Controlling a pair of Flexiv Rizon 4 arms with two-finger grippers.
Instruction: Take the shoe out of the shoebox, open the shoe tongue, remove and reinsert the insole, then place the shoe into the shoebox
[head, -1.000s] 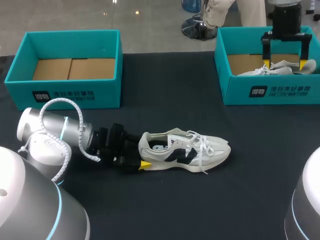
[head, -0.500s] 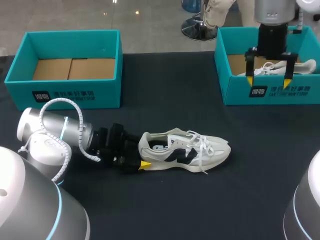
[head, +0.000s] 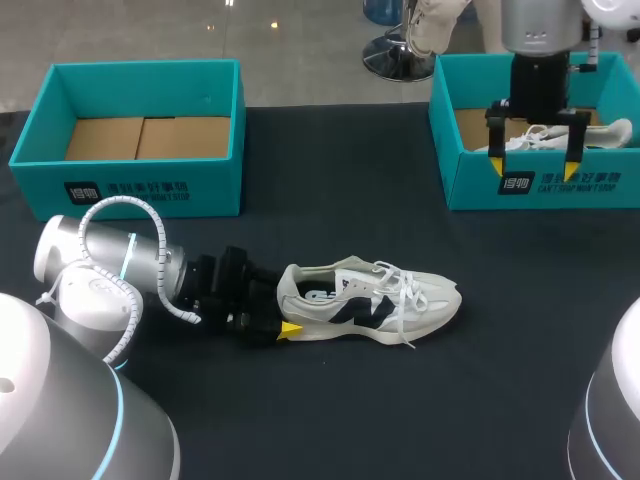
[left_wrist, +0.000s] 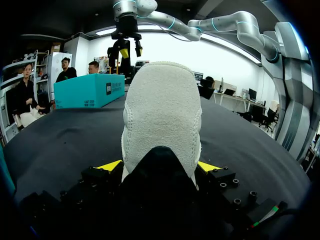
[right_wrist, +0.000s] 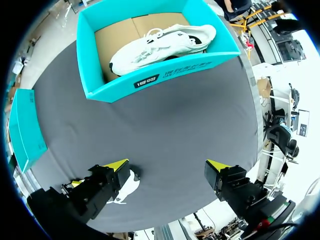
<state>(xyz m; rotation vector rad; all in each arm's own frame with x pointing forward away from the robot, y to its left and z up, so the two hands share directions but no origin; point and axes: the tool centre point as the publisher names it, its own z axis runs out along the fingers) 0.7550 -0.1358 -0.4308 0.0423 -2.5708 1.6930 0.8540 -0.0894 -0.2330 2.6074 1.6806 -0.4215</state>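
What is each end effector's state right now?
Left end effector: closed on the shoe heel.
Right end effector: open, empty.

Premises assessed as a robotics laboratory test station. Two silver-grey robot arms with ringed joints, the left arm (head: 95, 275) and the right arm (head: 540, 25), work at a dark cloth-covered surface (head: 340, 190). Staged on it are a teal left shoebox (head: 140, 188), a matching right shoebox (head: 540, 185) and a white sneaker (head: 370, 300).
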